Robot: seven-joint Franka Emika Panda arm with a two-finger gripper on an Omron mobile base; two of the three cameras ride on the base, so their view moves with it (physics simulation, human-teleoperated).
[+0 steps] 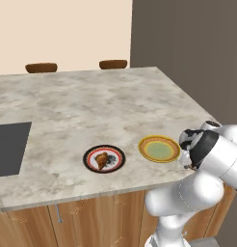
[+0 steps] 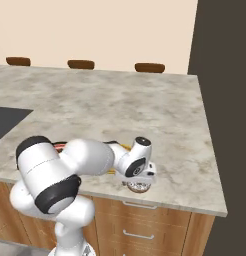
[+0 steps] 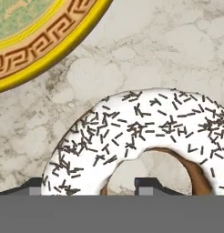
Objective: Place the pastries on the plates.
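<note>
One white-iced, sprinkled ring doughnut (image 3: 145, 132) lies near the marble counter's (image 1: 91, 106) front edge beside the yellow-rimmed plate (image 3: 50, 50); gripper (image 3: 96, 185) fingers spread astride it. A glancing close could nudge it overboard.

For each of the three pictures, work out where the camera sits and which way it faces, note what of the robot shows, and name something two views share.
Left base view: behind the arm's left, looking forward and down at the counter, the croissant on the black-rimmed plate and the yellow plate; arm lower right.
Right base view: behind its right, same counter; arm lower left, hand over the doughnut.
Hand view: on the hand, close on the doughnut, fingertips at bottom.
Shared: left base and hand views both show the yellow plate.
</note>
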